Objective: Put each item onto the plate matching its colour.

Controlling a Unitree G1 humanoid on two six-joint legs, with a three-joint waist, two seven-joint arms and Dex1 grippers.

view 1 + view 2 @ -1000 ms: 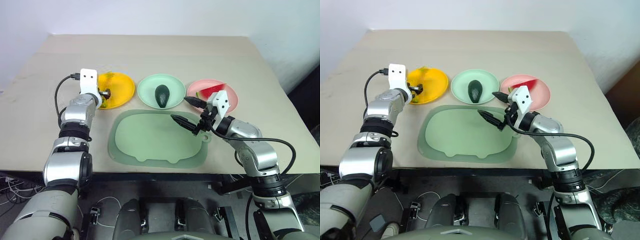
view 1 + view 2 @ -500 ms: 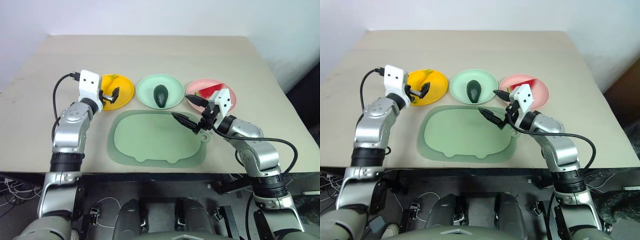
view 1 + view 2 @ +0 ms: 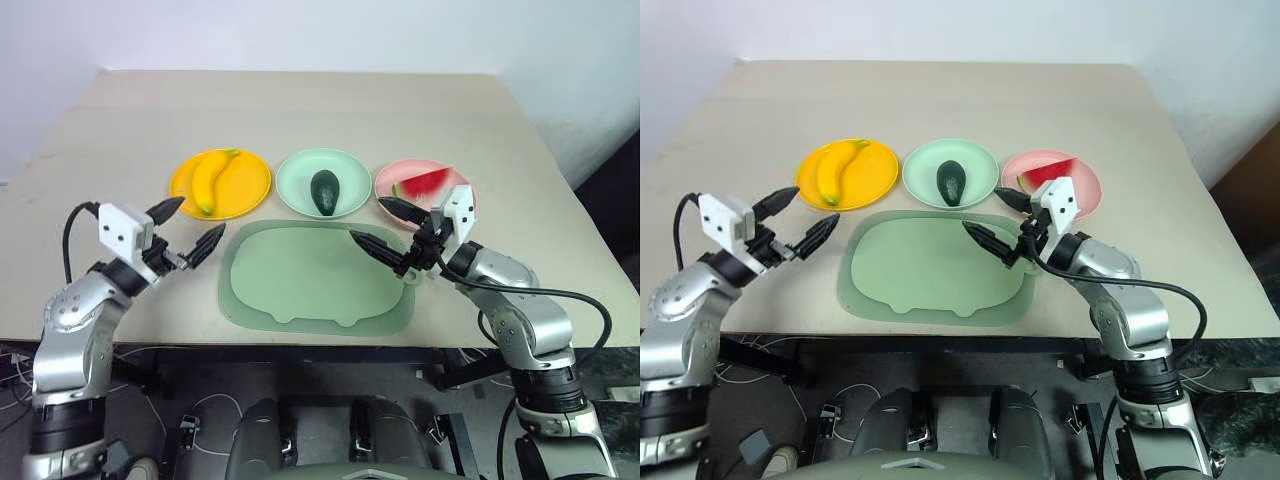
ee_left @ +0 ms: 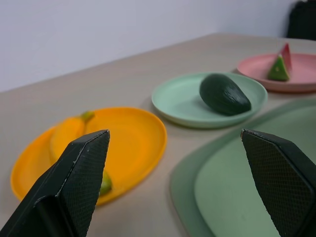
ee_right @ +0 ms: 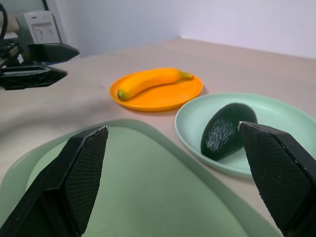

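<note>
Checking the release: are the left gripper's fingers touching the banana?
Apart. The left eye view shows bare table between the left gripper and the banana.

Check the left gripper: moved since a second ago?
Yes. The left gripper has pulled back off the yellow-orange plate toward the near table edge, open and empty; the banana lies on that plate.

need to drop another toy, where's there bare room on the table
The tray is bare, though the open right gripper hovers at its right corner. Bare tabletop lies beyond the plates. Crowded: the yellow plate, green plate and pink plate each hold fruit.
</note>
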